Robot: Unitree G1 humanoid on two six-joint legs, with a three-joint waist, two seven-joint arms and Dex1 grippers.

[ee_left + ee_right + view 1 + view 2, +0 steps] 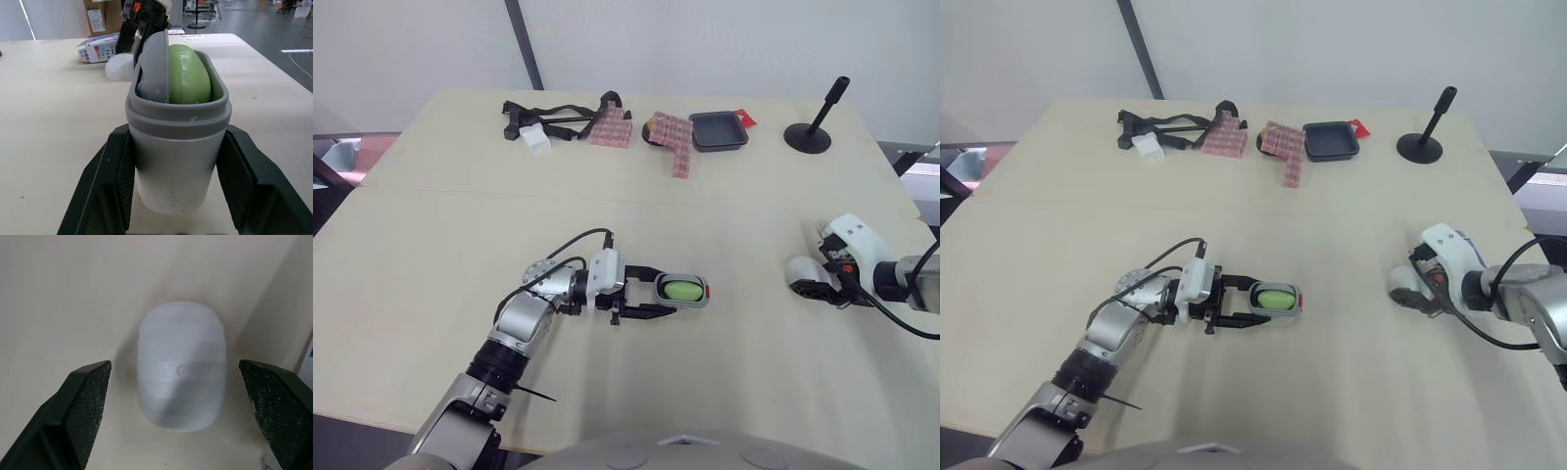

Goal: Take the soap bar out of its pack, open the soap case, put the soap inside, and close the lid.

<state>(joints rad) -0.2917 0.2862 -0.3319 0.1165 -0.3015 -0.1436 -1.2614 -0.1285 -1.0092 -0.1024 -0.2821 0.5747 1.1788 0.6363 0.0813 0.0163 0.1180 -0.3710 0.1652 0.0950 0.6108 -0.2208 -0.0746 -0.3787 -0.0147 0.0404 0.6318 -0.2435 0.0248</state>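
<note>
Left claw (662,295) clamps the soap case (176,166), green soap (188,73) inside; right claw (174,363) spread wide, lid (181,396) between its fingers (88,406).

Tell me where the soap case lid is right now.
The lid lies on the table on the robot's right side, between the open fingers of the right claw and untouched, well apart from the soap case in the left claw.

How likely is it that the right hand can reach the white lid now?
Probably yes: the right hand is open, the white lid lies just ahead between its fingers, and nothing covers it.
</note>
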